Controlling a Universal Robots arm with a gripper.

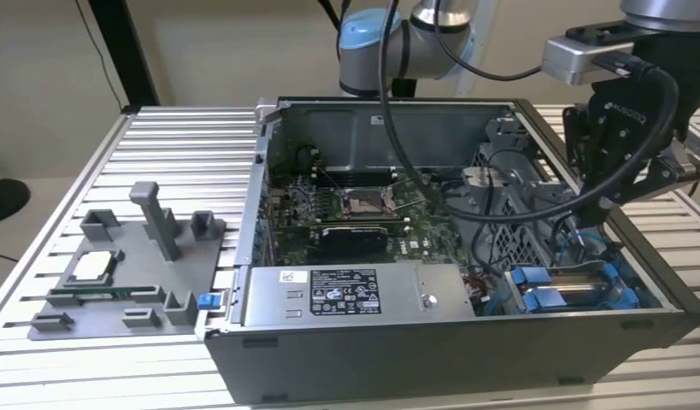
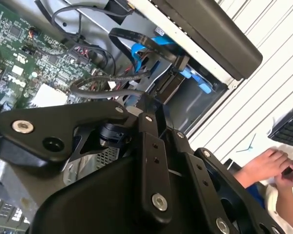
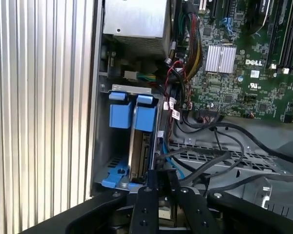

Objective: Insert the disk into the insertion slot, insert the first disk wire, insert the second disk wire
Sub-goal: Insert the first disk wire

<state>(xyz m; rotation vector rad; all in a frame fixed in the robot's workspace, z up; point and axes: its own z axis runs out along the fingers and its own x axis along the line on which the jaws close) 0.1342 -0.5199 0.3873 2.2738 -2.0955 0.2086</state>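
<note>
The disk (image 3: 138,148) stands on edge in the insertion slot (image 3: 101,146), its silver side showing between the blue carrier tabs (image 3: 132,114). In the exterior view the disk (image 1: 584,278) and its blue clips lie in the bay (image 1: 652,301) at the case's front corner, on that view's right. My gripper (image 1: 580,224) reaches down into the case just behind that bay. In both wrist views the gripper (image 3: 154,176) (image 2: 149,109) hangs close over the disk's end, where a thin blue wire (image 3: 170,160) and black cables (image 3: 210,161) run.
A grey power supply box (image 1: 350,295) sits beside the bay, with the green motherboard (image 1: 350,205) behind it. A grey fixture tray (image 1: 121,273) lies on the ribbed table at the exterior view's left. A person's hands (image 2: 263,165) rest near a keyboard (image 2: 289,127).
</note>
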